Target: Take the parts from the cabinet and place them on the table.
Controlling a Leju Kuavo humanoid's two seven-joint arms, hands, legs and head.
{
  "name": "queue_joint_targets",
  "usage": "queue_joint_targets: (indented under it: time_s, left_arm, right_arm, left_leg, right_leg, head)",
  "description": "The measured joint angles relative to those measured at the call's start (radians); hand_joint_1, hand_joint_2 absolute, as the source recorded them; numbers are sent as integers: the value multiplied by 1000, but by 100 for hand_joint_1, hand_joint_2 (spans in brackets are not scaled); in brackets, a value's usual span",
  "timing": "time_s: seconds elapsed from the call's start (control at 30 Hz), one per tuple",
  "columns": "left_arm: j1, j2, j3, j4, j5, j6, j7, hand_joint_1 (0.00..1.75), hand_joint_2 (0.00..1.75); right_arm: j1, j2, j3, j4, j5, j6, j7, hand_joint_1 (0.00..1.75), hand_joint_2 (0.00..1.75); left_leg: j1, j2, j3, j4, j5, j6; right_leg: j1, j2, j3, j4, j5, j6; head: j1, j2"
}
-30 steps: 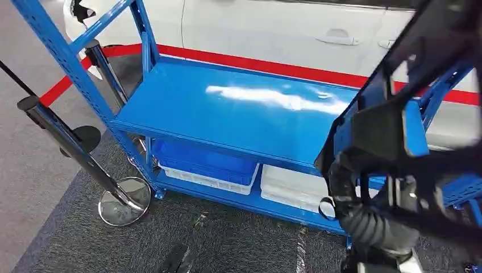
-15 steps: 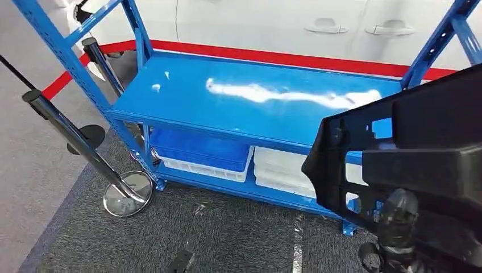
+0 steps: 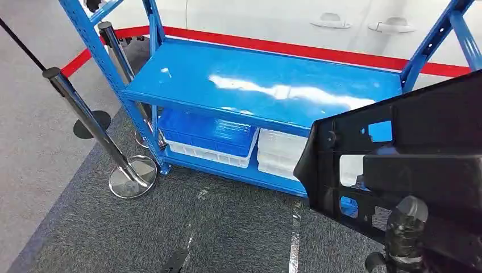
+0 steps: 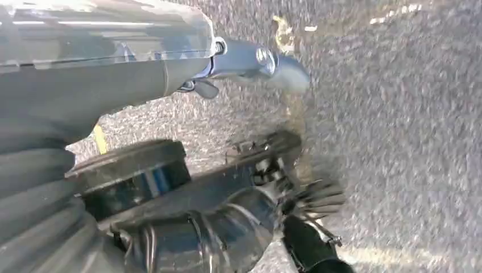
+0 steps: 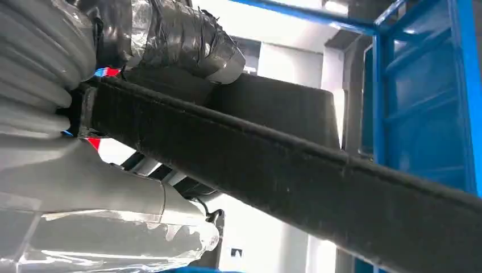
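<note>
The right hand (image 5: 170,51) is clamping its taped fingers over the rim of the black panel part (image 3: 409,170), carrying it at the near right, clear of the blue cabinet (image 3: 267,91), probably for transfer. Whether the hanging left hand is open, I cannot tell.

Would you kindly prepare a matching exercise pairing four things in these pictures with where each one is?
Things:
1. large black plastic part with cut-out holes
2. blue plastic crate
3. white plastic crate
4. chrome stanchion post with round base

Places:
A. on the grey carpet, beside the blue metal rack's left end
B. on the rack's lower shelf, left side
C. held by the right hand, in front of the rack
D. on the rack's lower shelf, beside the blue crate

Pairs: 1-C, 2-B, 3-D, 4-A
</note>
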Motion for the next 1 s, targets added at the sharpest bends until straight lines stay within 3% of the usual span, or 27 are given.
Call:
queue_joint_targets:
  time_s: [0.03, 0.07, 0.1, 0.13, 0.17, 0.2, 0.23, 0.27, 0.3, 0.37, 0.4, 0.43, 0.5, 0.53, 0.57, 0.6, 0.63, 0.67, 0.7, 0.73, 0.77, 0.8, 0.83, 0.87, 0.9, 0.93, 1.0]
  left_arm:
    - [0, -2, 0, 0, 0, 0, 0, 0, 175]
    - [1, -2, 0, 0, 1, 0, 0, 0, 175]
    - [1, -2, 0, 0, 1, 0, 0, 0, 175]
    - [1, -2, 0, 0, 1, 0, 0, 0, 175]
    - [1, -2, 0, 0, 1, 0, 0, 0, 175]
    - [0, 0, 0, 0, 2, 0, 0, 0, 175]
    - [1, 2, 0, 0, 2, 0, 0, 0, 175]
    - [2, 1, 0, 0, 2, 0, 0, 0, 175]
    - [3, 1, 0, 0, 2, 0, 0, 0, 175]
    - [4, 2, 0, 0, 3, 0, 0, 0, 175]
    - [5, 2, 0, 0, 3, 0, 0, 0, 175]
    - [5, 2, 0, 0, 3, 0, 0, 0, 175]
    - [5, 2, 0, 0, 3, -1, 0, 0, 175]
    - [4, 2, 0, 0, 4, -1, 0, 0, 175]
    - [4, 2, 0, 0, 4, -1, 0, 0, 175]
    - [4, 1, 0, 0, 5, -1, 0, 0, 175]
    - [3, 1, 0, 0, 5, -1, 0, 0, 175]
    - [2, 0, 0, 0, 6, -1, 0, 0, 175]
    - [0, 0, 0, 0, 8, -2, 0, 0, 175]
    - [-4, 2, 0, 0, 8, -2, -2, 0, 175]
    - [-11, 3, 0, 0, 9, -2, -5, 0, 175]
    - [-11, 3, 0, 0, 10, -3, -6, 0, 175]
    - [-10, 3, 0, 0, 11, -4, -7, 0, 175]
    - [-9, 3, 0, 0, 13, -5, -7, 0, 175]
    - [-7, 2, 0, 0, 13, -7, -7, 0, 175]
    - [-7, 2, 0, 0, 13, -11, -6, 0, 175]
    - [-8, 4, 0, 1, 14, -17, 3, 0, 175]
  right_arm:
    - [3, 0, 0, 0, -12, 0, -8, 164, 175]
    - [6, 1, 0, 0, -18, 0, -11, 164, 175]
    - [8, 2, 0, 0, -24, 0, -11, 164, 175]
    - [9, 2, 0, 0, -26, 0, -11, 164, 175]
    - [9, 4, 0, 0, -27, 0, -11, 164, 175]
    - [9, 4, 0, 0, -27, 0, -11, 164, 175]
    - [8, 5, 0, 0, -28, 0, -11, 164, 175]
    - [13, 6, 0, 0, -28, 0, -13, 164, 175]
    - [13, 7, 0, -2, -29, 0, -13, 164, 175]
    - [13, 10, 0, -1, -29, 0, -16, 164, 175]
    - [13, 12, 0, -1, -30, 0, -18, 164, 175]
    - [13, 12, 0, -1, -30, 0, -19, 164, 175]
    - [13, 16, 0, -2, -41, 1, -26, 164, 175]
    - [13, 16, 0, -2, -50, 1, -26, 164, 175]
    - [13, 16, 0, -2, -60, 1, -26, 164, 175]
    - [13, 16, 0, -2, -73, 1, -26, 164, 175]
    - [12, 16, 0, -2, -82, 1, -27, 164, 175]
    - [12, 16, 0, -2, -89, 1, -27, 164, 175]
    - [11, 16, 0, -2, -91, 1, -28, 164, 175]
    - [11, 16, 0, -2, -95, 1, -29, 164, 175]
    - [9, 16, 0, -2, -101, 0, -31, 164, 175]
    - [9, 16, 0, -1, -105, 1, -36, 164, 175]
    - [9, 17, 0, -2, -107, 1, -39, 164, 175]
    - [8, 18, 0, -2, -109, 1, -42, 164, 175]
    - [10, 17, 0, -1, -114, 1, -42, 164, 175]
    - [11, 17, 0, -1, -115, 0, -42, 164, 175]
    - [9, 17, 0, 0, -114, 0, -37, 164, 175]
  left_leg:
    - [1, 1, -21, 7, 11, -2]
    - [4, 2, -42, 15, 20, -7]
    - [8, 3, -62, 25, 27, -13]
    - [16, 4, -89, 41, 34, -20]
    - [22, 4, -112, 58, 39, -27]
    - [20, 4, -131, 81, 41, -35]
    - [18, 3, -146, 94, 40, -40]
    - [16, 0, -146, 107, 42, -44]
    - [14, -1, -147, 113, 48, -52]
    - [19, -3, -153, 109, 62, -61]
    - [25, -4, -162, 123, 38, -67]
    - [25, -4, -172, 137, 9, -69]
    - [26, -4, -203, 275, -144, -75]
    - [26, -4, -209, 339, -172, -75]
    - [25, -4, -204, 376, -160, -72]
    - [25, -4, -184, 378, -122, -66]
    - [22, -5, -150, 351, -80, -56]
    - [15, -5, -92, 287, -49, -39]
    - [9, -5, -42, 227, -50, -27]
    - [2, -4, 13, 146, -88, -12]
    - [-1, -4, 71, 37, -126, -14]
    - [-7, -5, 56, 45, -104, -14]
    - [-14, -5, 54, 31, -86, -7]
    - [-22, -4, 54, 10, -65, -1]
    - [-9, 4, 57, -26, -29, -3]
    - [-10, 2, 54, -34, -14, 1]
    - [-7, 3, 22, -34, 8, 3]
  right_leg:
    - [-4, 0, -11, 72, -21, 6]
    - [-8, 0, -9, 108, -2, 12]
    - [-11, 0, 10, 104, 36, 18]
    - [-18, 0, 54, 57, 85, 28]
    - [-25, -1, 107, -11, 102, 39]
    - [-35, 0, 166, -99, 65, 51]
    - [-32, 1, 202, -145, 30, 56]
    - [-23, 6, 193, -141, 28, 31]
    - [-28, 9, 181, -143, 24, 20]
    - [-23, 8, 171, -137, 36, 1]
    - [-24, 2, 155, -138, 53, -18]
    - [-23, 3, 149, -139, 60, -20]
    - [-18, 3, 111, -140, 92, -30]
    - [-13, 2, 97, -139, 106, -32]
    - [-7, 2, 78, -139, 120, -34]
    - [-1, 2, 58, -138, 134, -36]
    - [5, 2, 40, -138, 148, -37]
    - [11, 3, 21, -139, 163, -38]
    - [13, 4, 12, -139, 173, -39]
    - [12, 3, 7, -141, 183, -39]
    - [9, -2, 6, -151, 200, -32]
    - [-3, -7, 15, -169, 215, -23]
    - [-12, -8, 19, -183, 230, -15]
    - [-14, -6, 23, -199, 248, -8]
    - [-13, -4, 20, -196, 232, -7]
    - [-9, -1, 14, -183, 187, -4]
    - [-10, 0, -6, -74, 55, 1]
  head:
    - [0, 0]
    - [0, 0]
    - [-1, 0]
    - [0, 0]
    - [0, 0]
    - [1, 0]
    - [5, 0]
    - [0, 0]
    - [7, 0]
    - [7, 0]
    - [7, 0]
    - [6, 0]
    - [0, 0]
    - [1, 0]
    - [0, 0]
    - [0, 0]
    - [0, 0]
    - [1, 0]
    - [1, 0]
    - [1, 0]
    - [4, 0]
    - [2, 0]
    - [-9, 0]
    - [-10, 0]
    - [-9, 0]
    - [-10, 0]
    - [0, 0]
